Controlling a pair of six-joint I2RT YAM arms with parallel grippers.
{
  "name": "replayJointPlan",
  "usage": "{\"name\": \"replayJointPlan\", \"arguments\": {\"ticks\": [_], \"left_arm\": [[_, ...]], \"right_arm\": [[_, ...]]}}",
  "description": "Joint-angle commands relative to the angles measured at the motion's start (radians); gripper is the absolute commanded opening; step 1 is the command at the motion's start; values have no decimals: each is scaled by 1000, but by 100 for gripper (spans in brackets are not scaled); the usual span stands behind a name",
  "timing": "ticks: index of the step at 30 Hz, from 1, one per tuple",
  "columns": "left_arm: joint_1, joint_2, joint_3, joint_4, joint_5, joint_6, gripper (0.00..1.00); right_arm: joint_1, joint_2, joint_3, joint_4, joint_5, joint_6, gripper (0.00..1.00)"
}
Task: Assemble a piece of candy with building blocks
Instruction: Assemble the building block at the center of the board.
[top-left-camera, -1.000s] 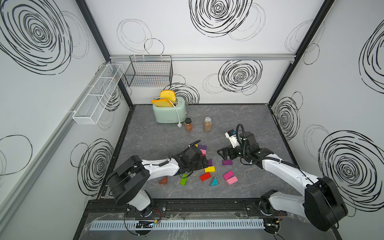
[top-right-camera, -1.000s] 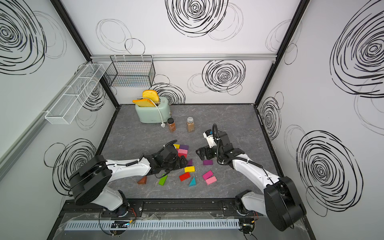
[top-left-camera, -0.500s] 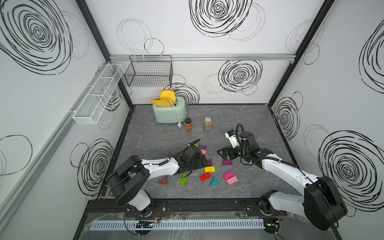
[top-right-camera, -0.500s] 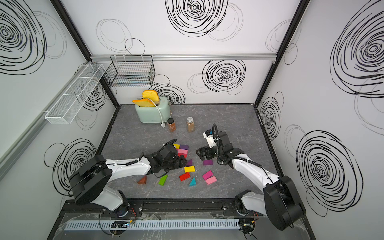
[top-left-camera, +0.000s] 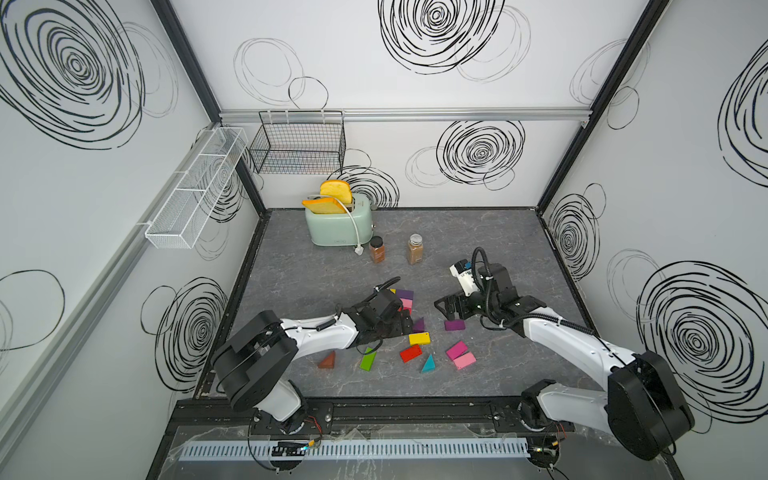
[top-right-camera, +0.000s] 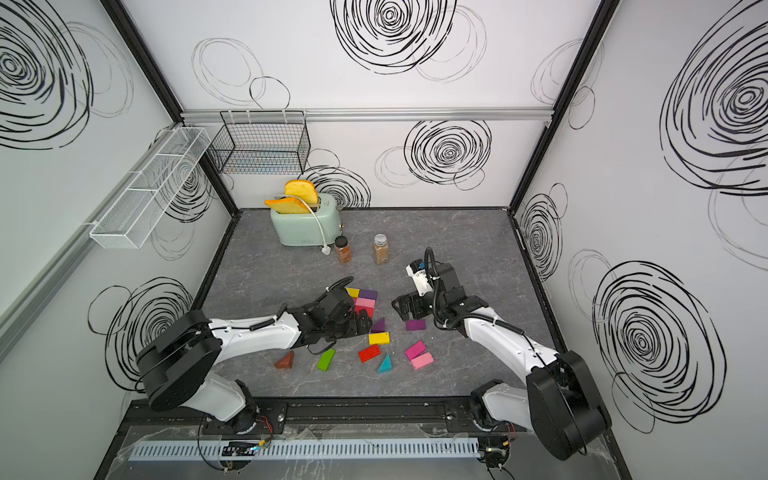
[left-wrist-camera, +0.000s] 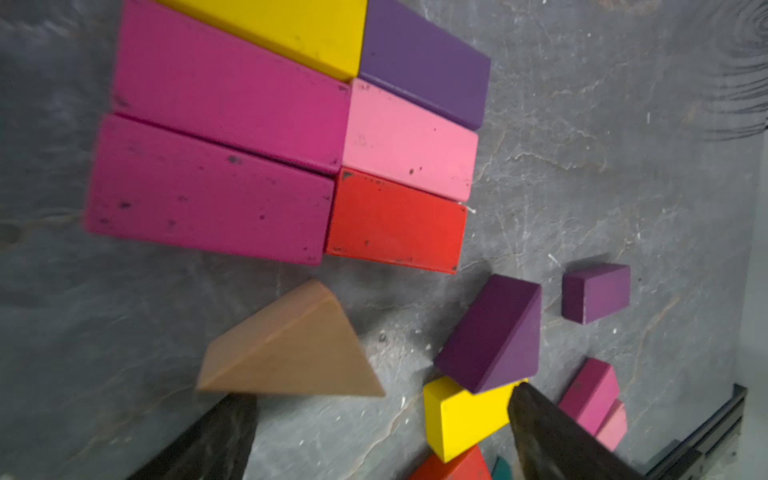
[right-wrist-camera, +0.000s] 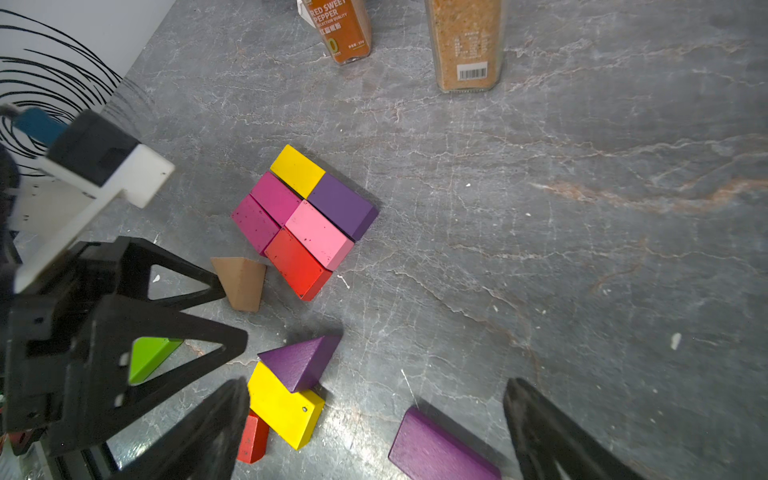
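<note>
**Six-brick slab at table centre; both claws spread and empty**

Against the earlier top views, neither arm has visibly shifted and every block lies where it lay.

The left gripper sits low over the table, a grey surface veined like marble. Its black triangular fingers are spread and hold nothing. One fingertip meets the tan wedge, which lies just beside the slab's near edge. The right gripper, to the right of the slab, also has its jaws wide apart and empty. A loose purple brick lies flat on the table just near of it.

The building blocks are matte painted wood, scuffed and chipped along the edges. Six flat rectangular ones are set flush as the slab, in two columns of three:
- **Left column, far to near:** yellow brick, magenta brick, second magenta brick.
- **Right column, far to near:** purple brick, pink brick, red brick.

Near of the slab, a purple wedge touches a loose yellow brick. Nearer still lie a loose red brick, a teal wedge, a green brick and a brown wedge. To their right, a loose magenta brick and a loose pink brick lie side by side.
</note>
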Motion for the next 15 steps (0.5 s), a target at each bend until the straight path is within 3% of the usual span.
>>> {"name": "replayJointPlan", "arguments": {"ticks": [1,6,11,15], "left_arm": [[0,-102,72,-216,-98,70,98],[77,-243,39,-432,-193,68,98],[111,-297,-1,-624,-367,-60,98],[128,-324,-47,-730,-394,-162,98]], "right_arm": [[-3,-20,11,-11,8,-18,99],[-2,-41,-15,16,-33,-8,99],[5,-65,-32,52,-80,10,99],[12,-54,-29,70,-136,10,99]]}}
